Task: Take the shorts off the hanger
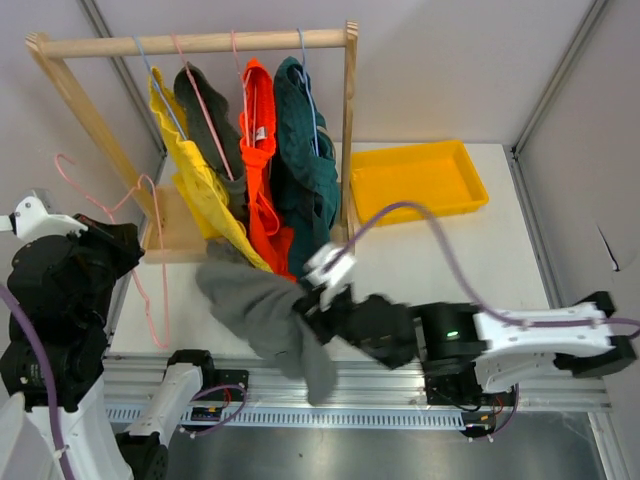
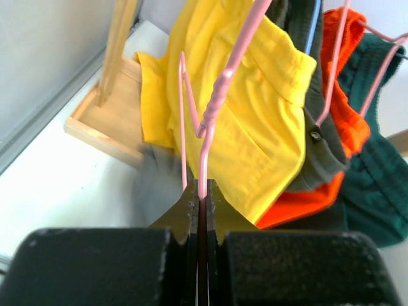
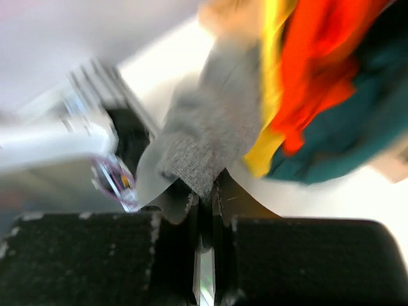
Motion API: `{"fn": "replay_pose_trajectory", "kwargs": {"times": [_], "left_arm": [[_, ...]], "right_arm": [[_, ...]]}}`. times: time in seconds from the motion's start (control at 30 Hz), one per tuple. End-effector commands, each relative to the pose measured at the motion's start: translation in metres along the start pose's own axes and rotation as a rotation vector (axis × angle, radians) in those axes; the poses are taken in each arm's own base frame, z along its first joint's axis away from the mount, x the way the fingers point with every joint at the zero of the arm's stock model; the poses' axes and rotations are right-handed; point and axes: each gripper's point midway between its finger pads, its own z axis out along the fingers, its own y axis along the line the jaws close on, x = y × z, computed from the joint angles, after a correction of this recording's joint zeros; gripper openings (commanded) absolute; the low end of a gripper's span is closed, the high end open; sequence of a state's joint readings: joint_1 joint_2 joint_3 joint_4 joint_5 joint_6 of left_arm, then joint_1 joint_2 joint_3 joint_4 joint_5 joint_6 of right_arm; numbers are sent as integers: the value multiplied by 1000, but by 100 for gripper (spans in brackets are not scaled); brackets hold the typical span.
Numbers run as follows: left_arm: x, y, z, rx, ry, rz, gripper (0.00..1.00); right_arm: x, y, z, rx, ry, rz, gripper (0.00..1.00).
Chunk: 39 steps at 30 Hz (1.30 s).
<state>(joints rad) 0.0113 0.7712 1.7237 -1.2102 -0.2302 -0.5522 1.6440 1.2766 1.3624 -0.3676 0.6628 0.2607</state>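
My left gripper [image 1: 133,250] is shut on a bare pink wire hanger [image 1: 152,262], held off the rack at the left; in the left wrist view the wire [image 2: 220,95] runs up from between my closed fingers [image 2: 203,191]. My right gripper [image 1: 312,303] is shut on the grey shorts [image 1: 255,305], which hang loose over the table's near edge; the right wrist view shows the grey fabric [image 3: 210,140] pinched between the fingers [image 3: 205,194]. Yellow [image 1: 205,185], dark olive [image 1: 215,125], orange [image 1: 262,170] and teal [image 1: 305,160] shorts hang on hangers on the rack.
The wooden rack [image 1: 200,43] stands at the back left with its base on the table. A yellow tray [image 1: 420,180] lies right of it. A metal rail [image 1: 330,390] runs along the near edge. Grey walls close the sides.
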Motion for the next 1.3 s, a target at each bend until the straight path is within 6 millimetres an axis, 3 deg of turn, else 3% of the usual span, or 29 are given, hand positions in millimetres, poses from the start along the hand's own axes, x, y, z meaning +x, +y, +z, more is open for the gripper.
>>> {"fn": "replay_pose_trajectory", "kwargs": {"times": [0.0,0.13,0.2,0.23,0.27,0.3,0.33,0.37,0.4,0.43,0.47,0.5,0.53,0.57,0.6,0.67,0.7,0.77,0.83,0.87,0.93,1.03,1.17,1.2,1.27], "left_arm": [[-7,5,18,-24,-76,33,0],[1,13,36,-66,-61,99,0],[1,9,44,-48,-58,115,0],[6,10,49,-52,-48,133,0],[6,10,50,-50,-49,142,0],[3,10,51,-49,-64,146,0],[6,13,53,-59,-60,160,0],[5,13,55,-62,-61,168,0],[6,14,56,-65,-59,176,0],[5,13,58,-63,-62,191,0],[3,13,58,-61,-66,198,0],[1,12,57,-61,-74,200,0],[-1,11,58,-60,-77,210,0],[-5,9,56,-53,-88,209,0],[-6,9,55,-50,-92,210,0],[-8,2,55,-19,-96,211,0],[-9,1,54,-11,-99,206,0],[-8,-4,54,16,-95,209,0],[-7,-6,54,28,-89,212,0],[-6,-5,53,24,-86,216,0],[-4,-3,52,21,-82,224,0],[-5,0,51,5,-86,227,0],[-10,6,55,-42,-96,234,0],[-11,6,54,-44,-100,233,0],[-16,5,54,-48,-114,237,0]], "right_arm": [[-121,-66,-77,136,-268,80,0],[-185,-100,-110,216,-370,6,0],[-200,-109,-102,245,-371,-40,0],[-223,-119,-111,251,-417,-17,0],[-234,-146,-109,322,-435,-9,0],[-235,-145,-91,296,-407,-41,0],[-254,-155,-101,310,-450,-25,0],[-259,-183,-99,385,-444,-28,0],[-264,-193,-96,398,-444,-32,0],[-265,-197,-76,371,-421,-47,0],[-281,-207,-85,380,-461,-39,0],[-287,-237,-89,444,-472,-32,0],[-289,-247,-78,437,-465,-42,0],[-298,-259,-79,457,-492,-44,0],[-309,-286,-93,526,-531,-47,0],[-322,-311,-90,553,-578,-66,0],[-326,-338,-101,622,-598,-73,0],[-332,-365,-96,645,-631,-69,0],[-331,-402,-96,686,-666,-27,0],[-329,-411,-90,673,-667,-14,0],[-308,-443,-66,684,-631,28,0],[-289,-468,-43,684,-603,68,0],[-226,-511,8,652,-503,158,0],[-192,-528,27,648,-461,195,0],[-142,-550,49,642,-397,275,0]]}}
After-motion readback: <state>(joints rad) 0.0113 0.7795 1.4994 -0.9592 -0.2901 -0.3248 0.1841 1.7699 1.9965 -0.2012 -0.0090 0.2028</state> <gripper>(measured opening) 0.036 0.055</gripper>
